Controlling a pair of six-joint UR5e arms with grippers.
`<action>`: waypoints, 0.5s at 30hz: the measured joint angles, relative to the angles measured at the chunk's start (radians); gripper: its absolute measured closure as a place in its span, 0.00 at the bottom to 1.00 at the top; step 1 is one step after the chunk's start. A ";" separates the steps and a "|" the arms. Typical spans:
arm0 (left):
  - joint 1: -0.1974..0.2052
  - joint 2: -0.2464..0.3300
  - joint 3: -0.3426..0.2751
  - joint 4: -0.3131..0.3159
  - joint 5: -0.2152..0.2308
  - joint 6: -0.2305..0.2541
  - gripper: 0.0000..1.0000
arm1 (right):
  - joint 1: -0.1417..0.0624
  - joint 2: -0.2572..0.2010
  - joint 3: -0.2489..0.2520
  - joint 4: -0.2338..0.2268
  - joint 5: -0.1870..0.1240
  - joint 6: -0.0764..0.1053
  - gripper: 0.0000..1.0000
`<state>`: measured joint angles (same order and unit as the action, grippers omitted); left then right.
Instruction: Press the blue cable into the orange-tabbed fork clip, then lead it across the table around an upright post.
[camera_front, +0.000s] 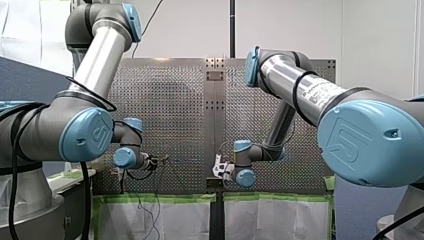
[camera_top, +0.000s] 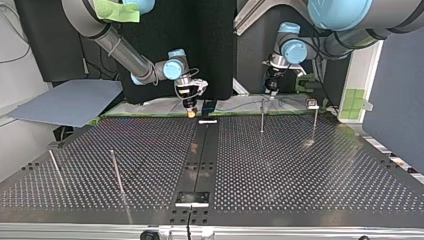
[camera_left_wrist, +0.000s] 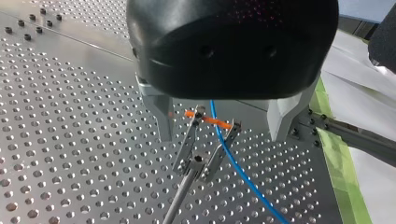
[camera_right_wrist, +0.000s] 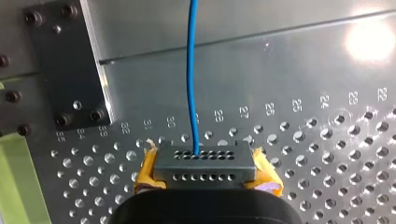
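Step 1, pressing in: blue cable (camera_left_wrist: 232, 161) runs btwn prongs of the orange-tabbed fork clip (camera_left_wrist: 201, 149), prob. not seated yet; my left gripper (camera_left_wrist: 220, 134) straddles it, fingers apart; my right gripper (camera_right_wrist: 205, 171) pinches the block at the cable's end; next: push down, then route round an upright post (camera_top: 262, 116).

My left arm (camera_front: 102, 50): silver tube, grey joints, light-blue caps with embossed logo, black cable alongside. My right arm (camera_front: 300, 87): same, white label on tube. My left gripper (camera_left_wrist: 222, 135): black domed housing, grey metal fingers (camera_left_wrist: 161, 112). My right gripper (camera_right_wrist: 205, 179): yellow pads (camera_right_wrist: 144, 175).
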<state>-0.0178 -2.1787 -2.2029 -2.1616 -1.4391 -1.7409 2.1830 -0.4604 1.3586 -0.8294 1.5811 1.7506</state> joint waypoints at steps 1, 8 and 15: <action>-0.002 0.000 0.000 0.000 -0.003 -0.001 0.00 | 0.000 0.000 0.000 0.000 -0.005 0.000 1.00; -0.014 0.000 0.000 0.000 -0.018 -0.004 0.00 | 0.000 0.001 0.000 0.000 -0.019 0.000 1.00; -0.016 0.000 0.000 0.000 -0.019 -0.005 0.00 | 0.000 0.001 0.000 0.000 -0.020 0.000 1.00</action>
<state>-0.0338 -2.1787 -2.2027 -2.1615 -1.4579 -1.7456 2.1832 -0.4595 1.3587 -0.8294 1.5609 1.7506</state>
